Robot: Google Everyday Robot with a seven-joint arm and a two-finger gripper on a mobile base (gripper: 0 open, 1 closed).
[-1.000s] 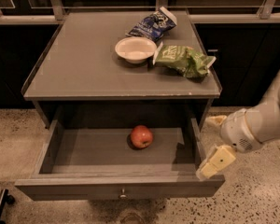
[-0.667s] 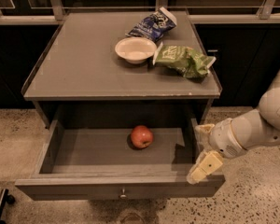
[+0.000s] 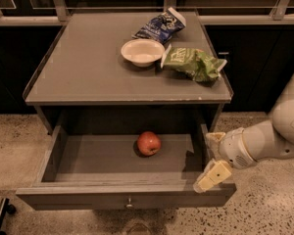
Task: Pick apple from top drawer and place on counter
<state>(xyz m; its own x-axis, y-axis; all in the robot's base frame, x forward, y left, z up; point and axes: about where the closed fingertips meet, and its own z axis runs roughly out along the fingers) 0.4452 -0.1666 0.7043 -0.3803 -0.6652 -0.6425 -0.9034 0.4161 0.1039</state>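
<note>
The apple [image 3: 149, 143] lies near the middle of the open top drawer [image 3: 88, 199], well apart from the gripper [image 3: 211, 156], which hangs over the drawer's right front corner with its fingers [image 3: 213, 175] spread wide and empty, while a white bowl [image 3: 142, 52], a blue bag [image 3: 159, 27] and a green bag [image 3: 193, 63] sit on the worktop [image 3: 83, 67].

Apple [image 3: 149, 143]: red with yellow patches, resting mid-floor of the open drawer [image 3: 122, 199], left of gripper [image 3: 211, 156]. Gripper at the drawer's right front corner, fingers spread. Counter [image 3: 88, 67]: grey, flat, up-left of gripper.
</note>
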